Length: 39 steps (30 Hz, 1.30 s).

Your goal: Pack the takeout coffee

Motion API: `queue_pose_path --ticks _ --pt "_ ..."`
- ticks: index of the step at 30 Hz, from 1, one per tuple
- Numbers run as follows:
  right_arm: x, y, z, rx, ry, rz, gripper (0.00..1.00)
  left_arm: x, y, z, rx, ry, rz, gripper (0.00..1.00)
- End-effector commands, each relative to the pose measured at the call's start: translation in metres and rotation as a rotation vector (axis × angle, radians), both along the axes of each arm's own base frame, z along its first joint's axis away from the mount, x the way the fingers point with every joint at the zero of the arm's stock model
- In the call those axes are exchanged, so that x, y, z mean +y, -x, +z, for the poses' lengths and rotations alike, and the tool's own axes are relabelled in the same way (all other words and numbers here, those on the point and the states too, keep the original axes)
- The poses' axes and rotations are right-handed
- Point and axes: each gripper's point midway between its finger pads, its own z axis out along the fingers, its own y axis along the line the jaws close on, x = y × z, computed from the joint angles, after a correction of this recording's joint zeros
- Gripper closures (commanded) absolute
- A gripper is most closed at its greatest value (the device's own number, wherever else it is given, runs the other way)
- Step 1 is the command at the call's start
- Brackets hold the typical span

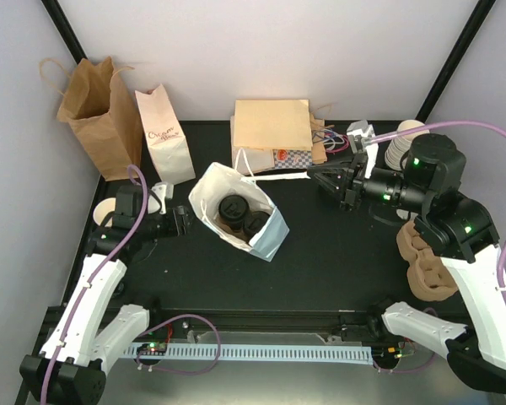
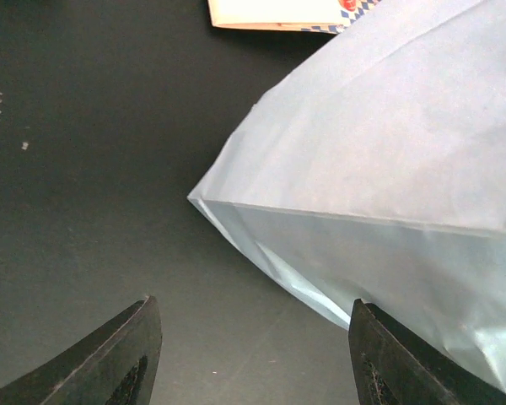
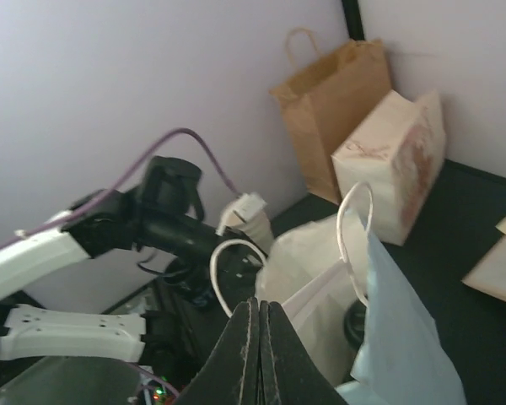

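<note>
Black worktop [image 1: 337,253] is taken up mostly by bags: brown bag [image 1: 97,114] and printed white bag [image 1: 164,139] at upper left of the top view, flat bag stack [image 1: 271,126] at upper centre. White bag [image 1: 204,196] with a pale blue side is stood open at centre. Takeout coffee [image 1: 234,208] is seen inside it, black lid up, with a second lidded cup [image 1: 258,224] close beside it. Left hand [image 1: 182,221] is placed just left of the bag, jaws well apart, nothing held. Right hand [image 1: 314,173] is placed to the upper right of the bag, fingers pressed together on the end of a white strap from the bag. Bag handles [image 3: 339,240] are seen ahead of it. Loading is judged done, and handle pickup or bag closing is judged next. Right hand must be opened first, and the bag wall can be steadied by the left.
</note>
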Motion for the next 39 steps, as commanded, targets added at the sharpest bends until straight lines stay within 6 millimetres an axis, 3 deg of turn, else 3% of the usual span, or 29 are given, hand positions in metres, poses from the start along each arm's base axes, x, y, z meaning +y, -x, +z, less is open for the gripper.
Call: queue_pose_path --ticks 1,13,23,24,25,26,28,32,39 --pt "-0.004 -0.016 -0.019 -0.025 0.071 -0.082 0.99 -0.016 -0.001 0.027 -0.023 0.117 -0.020 0.37" --pt "0.015 -0.045 -0.037 -0.067 0.152 -0.141 0.99 -0.042 -0.016 0.035 0.028 0.283 -0.065 0.38" --pt "0.051 -0.074 -0.051 -0.127 0.236 -0.183 0.99 -0.049 -0.023 0.030 0.047 0.288 -0.083 0.38" --pt "0.054 -0.079 -0.058 -0.125 0.250 -0.190 0.91 -0.050 -0.024 0.030 0.044 0.287 -0.087 0.38" --pt "0.055 -0.083 -0.062 -0.122 0.264 -0.203 0.72 -0.050 -0.024 0.029 0.043 0.284 -0.091 0.38" --pt "0.053 -0.090 -0.069 -0.112 0.284 -0.234 0.60 -0.050 -0.025 0.028 0.041 0.279 -0.094 0.38" --pt "0.047 -0.096 -0.077 -0.097 0.307 -0.281 0.57 -0.050 -0.025 0.027 0.031 0.263 -0.106 0.38" --pt "0.035 -0.095 -0.078 -0.076 0.327 -0.330 0.37 -0.048 -0.026 0.024 0.001 0.210 -0.134 0.38" --pt "0.002 -0.094 -0.078 -0.033 0.379 -0.430 0.34 -0.039 -0.031 0.019 -0.061 0.087 -0.170 0.37"
